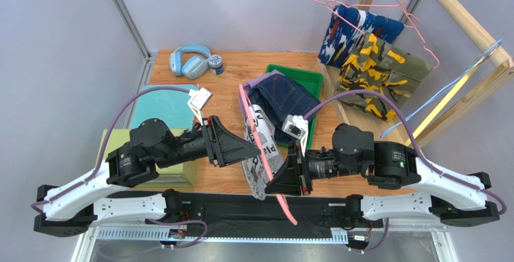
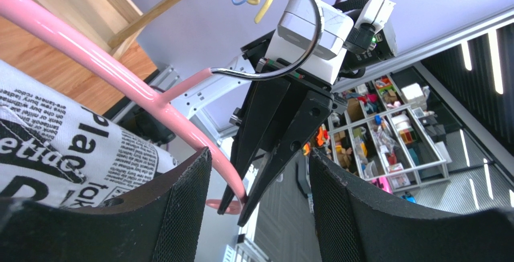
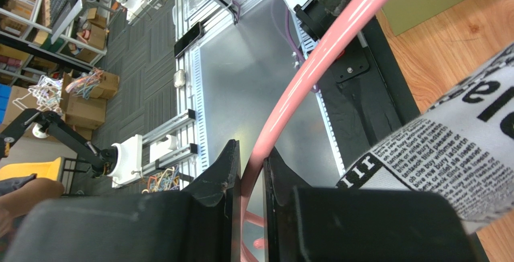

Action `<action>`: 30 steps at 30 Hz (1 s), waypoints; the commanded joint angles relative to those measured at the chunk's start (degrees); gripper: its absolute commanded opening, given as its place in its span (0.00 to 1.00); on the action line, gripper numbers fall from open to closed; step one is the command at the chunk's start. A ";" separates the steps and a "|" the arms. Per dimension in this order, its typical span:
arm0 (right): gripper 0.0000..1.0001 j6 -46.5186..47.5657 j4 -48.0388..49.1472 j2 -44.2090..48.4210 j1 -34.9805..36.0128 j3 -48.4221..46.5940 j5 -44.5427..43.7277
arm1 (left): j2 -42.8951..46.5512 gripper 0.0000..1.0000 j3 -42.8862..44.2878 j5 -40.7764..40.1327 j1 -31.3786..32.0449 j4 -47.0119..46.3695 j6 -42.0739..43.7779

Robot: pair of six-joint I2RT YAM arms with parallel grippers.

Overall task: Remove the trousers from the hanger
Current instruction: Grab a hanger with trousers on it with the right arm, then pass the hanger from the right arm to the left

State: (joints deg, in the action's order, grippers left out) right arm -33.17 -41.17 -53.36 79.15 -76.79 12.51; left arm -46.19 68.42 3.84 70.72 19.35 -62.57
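The newsprint trousers (image 1: 260,153) hang folded over a pink hanger (image 1: 253,126) held above the table's near edge. My right gripper (image 1: 269,188) is shut on the hanger's bar (image 3: 283,93), just beside the trousers (image 3: 446,147). My left gripper (image 1: 256,148) stands open on the trousers' left side, its fingers (image 2: 181,208) apart, with the cloth (image 2: 60,147) against the left finger and the pink bar (image 2: 120,81) crossing in front. Denim trousers (image 1: 291,96) lie over a purple pair (image 1: 258,81) at the green tray (image 1: 307,76). Camouflage (image 1: 377,72) and abstract-print (image 1: 356,30) trousers hang on the rack.
A wooden rack (image 1: 476,27) stands at the right with pink hangers holding trousers, and blue and yellow hangers (image 1: 449,93). Blue headphones (image 1: 190,60) and a small jar (image 1: 216,64) sit at the back. A teal pad (image 1: 163,105) and an olive box (image 1: 181,174) lie left.
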 commanded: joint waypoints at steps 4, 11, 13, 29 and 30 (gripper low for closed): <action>0.00 7.06 16.56 2.74 1.27 -1.07 -4.60 | 1.02 0.66 -2.33 0.12 0.03 -4.06 -2.74; 0.00 8.47 15.50 3.71 1.62 -3.27 -6.01 | -0.21 0.67 -2.51 0.82 0.03 -3.80 -3.26; 0.00 8.91 14.72 3.62 1.62 -3.54 -6.36 | -0.48 0.67 -2.68 0.73 0.03 -4.06 -3.26; 0.00 9.70 15.07 -2.01 7.42 -2.75 -8.99 | -3.03 0.15 -1.27 2.58 0.03 -6.52 -3.62; 0.00 9.61 14.37 -1.83 7.42 -2.57 -9.35 | -2.68 0.10 -1.27 2.49 0.03 -6.00 -3.53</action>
State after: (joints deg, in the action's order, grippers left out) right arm -29.61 -36.49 -56.40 85.84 -75.94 5.89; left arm -50.59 66.04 4.67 70.74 16.62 -68.45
